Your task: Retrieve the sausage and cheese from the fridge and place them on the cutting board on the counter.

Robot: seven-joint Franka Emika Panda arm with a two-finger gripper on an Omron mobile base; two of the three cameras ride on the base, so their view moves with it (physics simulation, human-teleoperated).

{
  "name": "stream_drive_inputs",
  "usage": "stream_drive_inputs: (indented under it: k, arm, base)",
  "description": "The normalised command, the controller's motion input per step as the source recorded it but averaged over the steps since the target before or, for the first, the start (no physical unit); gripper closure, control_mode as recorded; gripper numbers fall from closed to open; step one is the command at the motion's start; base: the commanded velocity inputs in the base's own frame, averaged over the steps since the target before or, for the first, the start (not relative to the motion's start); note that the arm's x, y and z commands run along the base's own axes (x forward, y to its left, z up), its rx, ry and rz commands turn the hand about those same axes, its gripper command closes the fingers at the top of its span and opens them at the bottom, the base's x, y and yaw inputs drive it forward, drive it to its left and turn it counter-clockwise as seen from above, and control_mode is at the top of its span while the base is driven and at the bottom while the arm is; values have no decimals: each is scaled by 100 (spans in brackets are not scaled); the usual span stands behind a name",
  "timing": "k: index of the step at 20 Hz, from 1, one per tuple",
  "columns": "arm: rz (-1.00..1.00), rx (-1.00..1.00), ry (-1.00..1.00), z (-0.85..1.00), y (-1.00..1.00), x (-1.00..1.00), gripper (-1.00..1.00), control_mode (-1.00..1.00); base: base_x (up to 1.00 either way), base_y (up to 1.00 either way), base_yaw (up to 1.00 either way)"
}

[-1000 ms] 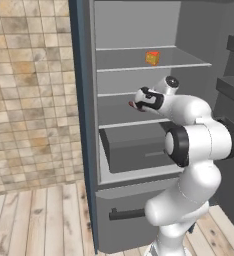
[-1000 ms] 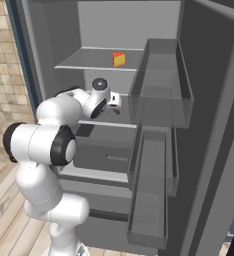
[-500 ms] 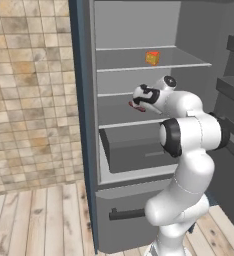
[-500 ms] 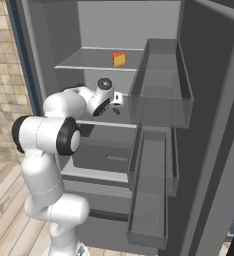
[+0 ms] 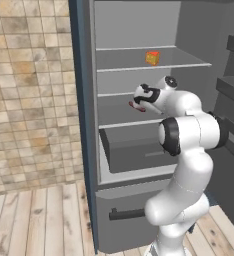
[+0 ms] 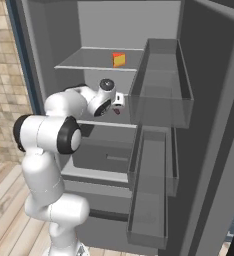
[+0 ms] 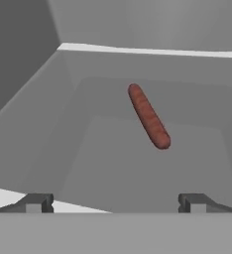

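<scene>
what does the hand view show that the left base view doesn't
Hand view alone: the sausage whole, lying at a slant on a grey fridge shelf, and the two fingertips of the open hand standing wide apart, short of it.

Left base view alone: the cheese one shelf higher, the fridge's drawer below, and the tiled wall.

Both: the sausage on the same fridge shelf.

A tiled wall (image 5: 31, 95) in beige and brown squares stands at the left. A plank floor (image 5: 39, 220) of pale wood runs below it, to the near left. In the right base view the tiles (image 6: 0, 75) show at the far left.
</scene>
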Motion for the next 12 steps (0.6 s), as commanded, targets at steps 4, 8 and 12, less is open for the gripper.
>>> stream_drive_inputs:
  k: [4, 8, 12]
  arm:
    - [1, 0, 0, -23, 0, 1, -100, -100]
    - [2, 0, 0, -17, 0, 13, -100, -100]
    - [3, 0, 0, 0, 0, 33, -100, -100]
  base:
    - [0, 0, 0]
    - [0, 0, 0]
    - [0, 0, 0]
